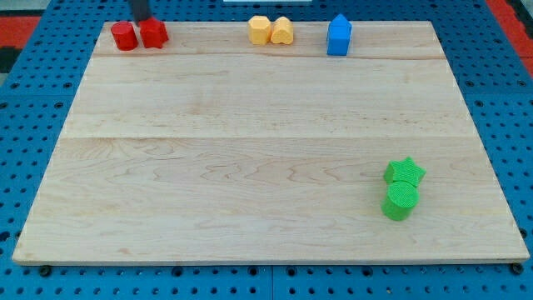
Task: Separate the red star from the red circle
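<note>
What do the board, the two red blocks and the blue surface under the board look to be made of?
Board: pale wood, going by the grain lines and plank seams, with a matte finish.
Red circle and red star: probably moulded plastic or painted wood; solid uniform colour, slight sheen.
Blue base: apparently perforated pegboard-like sheet, with a regular hole grid; material unclear.
My tip sits just behind the red pair.

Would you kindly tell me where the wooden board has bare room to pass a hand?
The widest bare stretch lies between the top-edge row and the green star with green cylinder. The top edge is crowded: red circle, red star, my tip, two yellow blocks, blue block.
</note>
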Available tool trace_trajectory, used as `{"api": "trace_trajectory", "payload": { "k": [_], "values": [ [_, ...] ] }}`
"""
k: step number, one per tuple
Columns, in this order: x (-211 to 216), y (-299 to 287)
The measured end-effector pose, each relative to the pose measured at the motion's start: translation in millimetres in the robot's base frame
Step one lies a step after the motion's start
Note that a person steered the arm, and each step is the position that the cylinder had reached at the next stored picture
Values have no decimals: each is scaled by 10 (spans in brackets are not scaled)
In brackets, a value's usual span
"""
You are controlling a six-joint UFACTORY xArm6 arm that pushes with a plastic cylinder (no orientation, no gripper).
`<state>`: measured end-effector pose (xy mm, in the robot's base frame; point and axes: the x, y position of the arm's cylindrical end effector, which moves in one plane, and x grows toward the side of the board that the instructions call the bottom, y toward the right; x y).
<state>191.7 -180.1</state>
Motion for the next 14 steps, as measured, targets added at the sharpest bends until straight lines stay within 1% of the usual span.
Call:
{"api": "trace_trajectory", "payload": {
  "k": [1,2,4,5,6,7,8,9,10,11,12,13,14],
  "values": [
    [159,186],
    [286,-11],
    [386,-397],
    [441,-146],
    [545,-43],
    [695,-140],
    [745,426],
    [958,889],
    [1369,769],
    [1408,1163],
    [1192,1395],
    [1168,1005],
    [1117,1521]
  ]
}}
